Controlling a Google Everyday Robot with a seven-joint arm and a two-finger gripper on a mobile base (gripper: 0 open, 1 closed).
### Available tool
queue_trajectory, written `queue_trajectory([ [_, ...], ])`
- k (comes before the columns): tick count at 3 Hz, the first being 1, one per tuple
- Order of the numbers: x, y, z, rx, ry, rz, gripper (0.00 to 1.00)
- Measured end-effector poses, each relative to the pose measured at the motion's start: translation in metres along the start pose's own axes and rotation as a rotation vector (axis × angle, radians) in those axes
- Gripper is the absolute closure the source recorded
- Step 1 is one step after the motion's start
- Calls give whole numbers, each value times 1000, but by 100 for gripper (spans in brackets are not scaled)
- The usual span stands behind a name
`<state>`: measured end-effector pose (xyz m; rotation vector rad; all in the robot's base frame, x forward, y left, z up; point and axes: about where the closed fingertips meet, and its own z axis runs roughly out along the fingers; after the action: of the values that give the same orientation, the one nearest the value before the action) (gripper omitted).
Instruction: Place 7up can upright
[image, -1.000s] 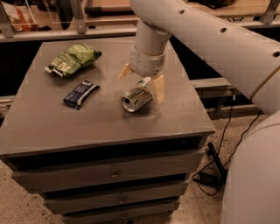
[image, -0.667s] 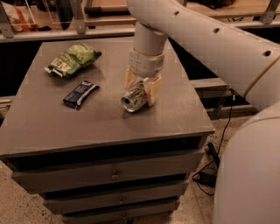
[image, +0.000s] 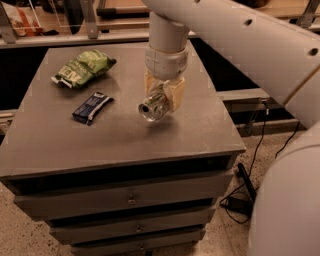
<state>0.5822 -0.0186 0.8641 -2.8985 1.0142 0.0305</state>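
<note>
I have the gripper (image: 162, 99) over the middle-right of the table (image: 125, 137), its 2 fingers (image: 176, 95) clamped on the 7up can (image: 153, 106). The can hangs clear of the surface, a soft shadow under it. It's on its side, silver top aimed toward the camera. The grip runs across the body, which I judge leaves the wrist free to swing the can onto its base. That turn is not yet done. The green snack bag (image: 82, 67) and dark blue wrapper (image: 92, 106) lie well apart to the left, so the set-down spot looks safe.
</note>
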Motion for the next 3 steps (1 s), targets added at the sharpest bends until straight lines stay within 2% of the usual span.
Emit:
queue_trajectory([
  [1,7,3,-54,131,-30,230,100],
  [2,24,1,-87,289,-179,469,100],
  [3,41,1,-92,438,-420,681,100],
])
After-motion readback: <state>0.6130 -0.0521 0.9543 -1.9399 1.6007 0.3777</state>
